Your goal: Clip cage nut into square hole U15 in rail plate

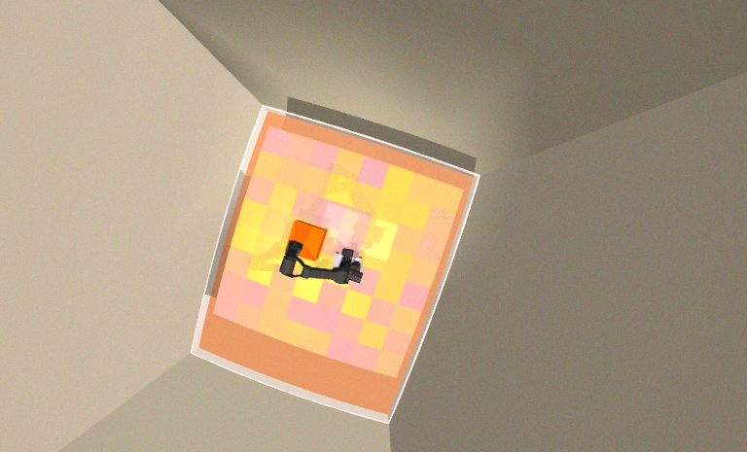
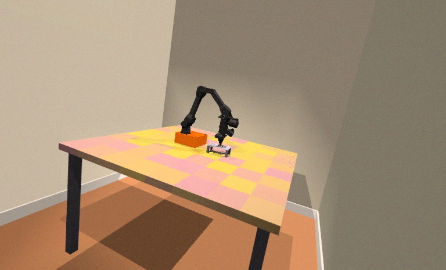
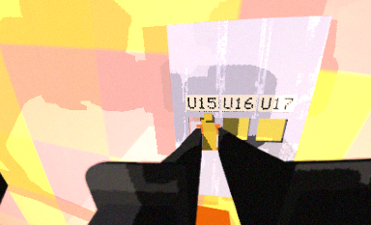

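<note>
The cage nut (image 3: 209, 136), yellow with small orange parts at its sides, is between my fingertips. My gripper (image 2: 220, 143) (image 3: 208, 133) is shut on it and points down over the rail plate (image 2: 226, 148) (image 3: 242, 46). The pale rail plate stands on short legs. In the wrist view the nut overlaps the right part of the U15 hole, below the U15 label (image 3: 199, 103); a strip of the hole shows to its left. The nut's lower part and the rest of the hole are hidden. I cannot tell whether the nut touches the plate or is in the hole.
The U16 hole, under its label (image 3: 236, 103), is close right of the nut, partly behind my right finger. The U17 label (image 3: 274, 103) and hole are farther right. An orange block (image 1: 308, 237) (image 2: 190, 139) stands under the arm's base, beside the plate on the patchwork table (image 1: 308, 315) (image 2: 184, 165).
</note>
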Controlling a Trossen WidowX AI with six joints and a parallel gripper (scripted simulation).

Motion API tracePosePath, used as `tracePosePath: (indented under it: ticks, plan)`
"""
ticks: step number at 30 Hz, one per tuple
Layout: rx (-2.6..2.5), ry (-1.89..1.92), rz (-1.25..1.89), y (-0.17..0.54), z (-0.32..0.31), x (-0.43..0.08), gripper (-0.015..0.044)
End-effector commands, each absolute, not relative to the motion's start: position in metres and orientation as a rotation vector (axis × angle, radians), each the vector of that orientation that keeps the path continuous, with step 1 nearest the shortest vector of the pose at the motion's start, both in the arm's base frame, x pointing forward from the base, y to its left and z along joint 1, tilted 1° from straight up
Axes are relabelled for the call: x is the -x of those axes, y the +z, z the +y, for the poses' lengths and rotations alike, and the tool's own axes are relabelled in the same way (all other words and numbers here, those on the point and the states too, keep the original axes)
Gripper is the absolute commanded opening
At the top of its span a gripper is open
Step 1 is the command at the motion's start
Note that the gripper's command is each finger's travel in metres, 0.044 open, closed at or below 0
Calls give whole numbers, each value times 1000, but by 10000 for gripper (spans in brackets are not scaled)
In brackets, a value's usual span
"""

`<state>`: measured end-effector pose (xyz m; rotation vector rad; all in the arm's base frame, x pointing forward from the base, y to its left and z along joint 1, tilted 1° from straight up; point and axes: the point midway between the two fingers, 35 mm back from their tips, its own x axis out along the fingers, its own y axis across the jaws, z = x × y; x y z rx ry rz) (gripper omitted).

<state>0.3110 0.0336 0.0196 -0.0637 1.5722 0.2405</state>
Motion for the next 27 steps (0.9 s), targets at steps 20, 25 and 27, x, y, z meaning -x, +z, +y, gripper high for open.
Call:
tracePosePath:
  ticks: [20,25,27]
  plan:
    - [57,250,1572,19,34,-311,35]
    - [71,235,1571,19,35,-311,35]
    - [78,228,1571,19,35,-311,35]
